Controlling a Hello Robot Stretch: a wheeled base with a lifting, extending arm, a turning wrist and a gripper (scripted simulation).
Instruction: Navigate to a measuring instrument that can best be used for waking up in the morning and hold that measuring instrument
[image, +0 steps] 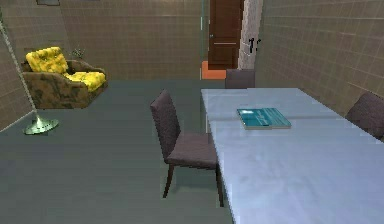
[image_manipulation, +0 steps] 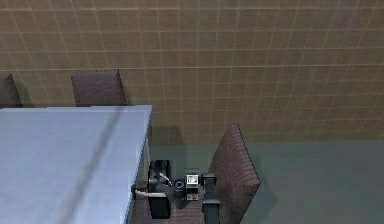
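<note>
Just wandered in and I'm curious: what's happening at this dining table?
A wheeled robot is hunting for an alarm clock to hold. It stands beside a pale table, where a teal book lies. Its gripper sits low by the table's corner, next to a chair; whether it holds anything can't be told.

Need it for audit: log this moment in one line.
ahead: table | on it: teal book | gripper: near table corner, load cannot tell
</note>
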